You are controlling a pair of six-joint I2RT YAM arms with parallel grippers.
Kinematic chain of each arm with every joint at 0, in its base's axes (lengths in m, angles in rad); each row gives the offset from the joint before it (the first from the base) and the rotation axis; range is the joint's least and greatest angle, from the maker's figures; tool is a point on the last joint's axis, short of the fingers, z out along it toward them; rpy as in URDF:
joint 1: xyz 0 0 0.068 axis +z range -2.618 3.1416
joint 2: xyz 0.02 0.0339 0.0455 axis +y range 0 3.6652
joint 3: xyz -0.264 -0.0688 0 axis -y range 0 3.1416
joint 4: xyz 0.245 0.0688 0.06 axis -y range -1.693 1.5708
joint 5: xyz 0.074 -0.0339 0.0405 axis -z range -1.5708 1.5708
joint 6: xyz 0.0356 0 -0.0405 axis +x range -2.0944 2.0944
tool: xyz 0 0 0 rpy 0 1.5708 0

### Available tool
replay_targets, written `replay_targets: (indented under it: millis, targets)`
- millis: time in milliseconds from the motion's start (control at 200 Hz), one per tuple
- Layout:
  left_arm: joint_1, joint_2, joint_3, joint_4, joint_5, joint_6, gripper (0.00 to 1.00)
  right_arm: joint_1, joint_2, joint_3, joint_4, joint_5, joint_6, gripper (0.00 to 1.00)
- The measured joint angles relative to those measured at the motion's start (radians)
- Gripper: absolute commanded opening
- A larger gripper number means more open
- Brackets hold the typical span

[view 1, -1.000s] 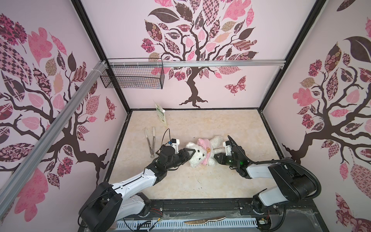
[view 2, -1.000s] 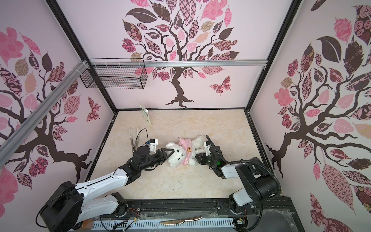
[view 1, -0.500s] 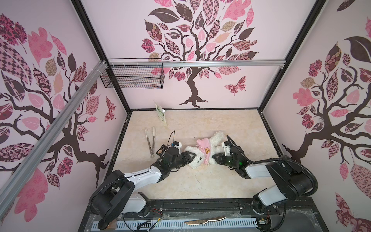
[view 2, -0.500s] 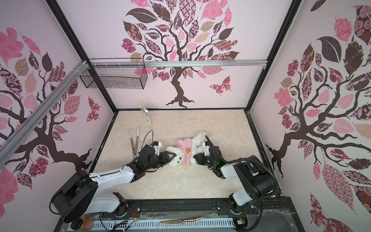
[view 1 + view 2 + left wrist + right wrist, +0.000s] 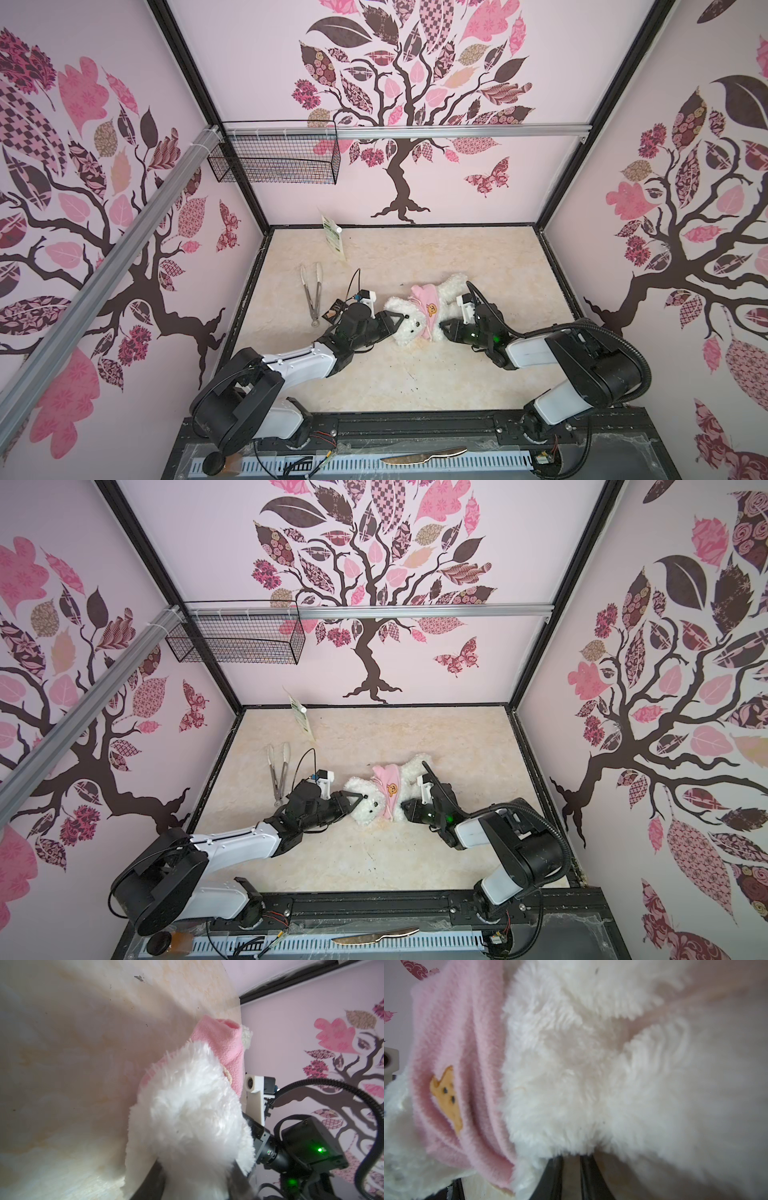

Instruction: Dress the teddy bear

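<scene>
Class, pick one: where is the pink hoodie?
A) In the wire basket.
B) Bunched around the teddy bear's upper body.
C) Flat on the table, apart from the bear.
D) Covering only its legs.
B: the pink hoodie wraps the teddy bear just below its head, leaving the white belly fur bare.

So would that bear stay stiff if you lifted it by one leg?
Probably floppy: the bear is fluffy plush, lying slumped with its limbs splayed. It is likely light for its bulk, since it looks like soft stuffed fur. Its long pile may make a grip slip, catching fluff rather than body.
</scene>
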Motion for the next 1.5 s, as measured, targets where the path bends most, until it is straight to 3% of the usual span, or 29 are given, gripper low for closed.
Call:
replay_targets:
  millis: [95,230,435,645,870,1045,1260,1500]
  targets:
    - [0.0,-0.002,0.0,0.005,-0.001,0.0,0.0,0.0,-0.002,0.0,-0.001,-0.001,-0.001,0.21]
    - [0.026,-0.037,-0.001,-0.019,0.032,0.006,0.0,0.001,-0.075,0.0,-0.067,0.013,-0.039,0.29]
    - [0.126,-0.131,-0.001,-0.072,0.177,0.077,0.0,0.002,-0.395,0.001,-0.209,0.024,-0.148,0.4]
    - [0.141,-0.19,0.0,-0.109,0.245,0.086,0.0,0.016,-0.548,0.027,-0.308,-0.087,-0.185,0.31]
    - [0.17,-0.144,-0.006,0.009,0.309,-0.237,0.0,0.187,-0.658,-0.023,-0.339,-0.095,-0.252,0.27]
    - [0.233,-0.141,-0.036,0.088,0.372,-0.507,0.0,0.197,-0.736,-0.17,-0.2,-0.003,-0.303,0.26]
    - [0.258,-0.219,-0.044,0.083,0.386,-0.727,0.0,0.221,-0.554,-0.262,0.055,0.13,-0.436,0.25]
    - [0.256,-0.326,-0.05,0.043,0.349,-0.848,0.0,0.293,-0.3,-0.25,0.364,0.198,-0.554,0.23]
